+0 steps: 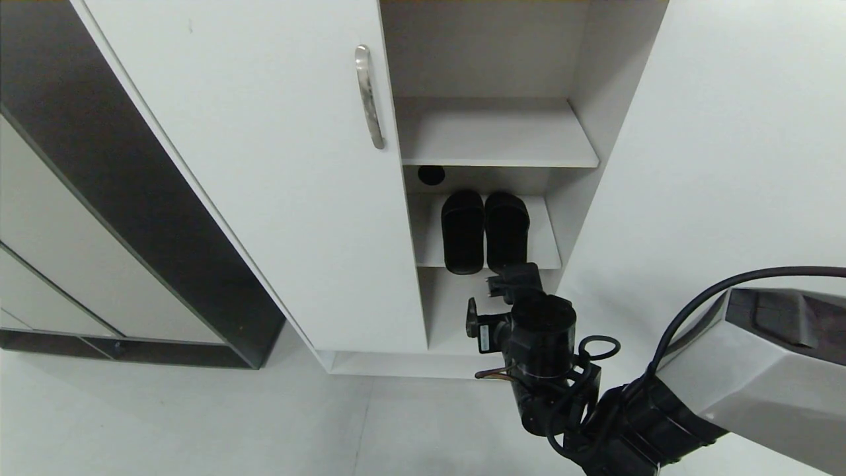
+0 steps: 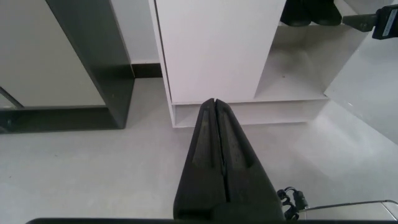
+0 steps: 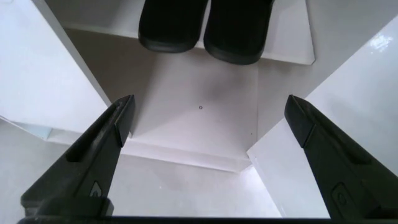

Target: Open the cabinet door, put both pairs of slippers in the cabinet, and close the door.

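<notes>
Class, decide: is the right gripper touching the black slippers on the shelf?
Apart. Right wrist view: the right gripper is open, both fingertips clear of the black slippers, white cabinet surface showing between.

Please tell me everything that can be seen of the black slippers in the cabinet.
The black slippers are one pair of plain matte slides, seemingly rubber or foam. They lie flat, side by side and nearly touching, lengthwise on a shelf of the open cabinet, with their near ends slightly past its front edge. Only the shelf touches them; the open right pincer is in front, apart.
</notes>
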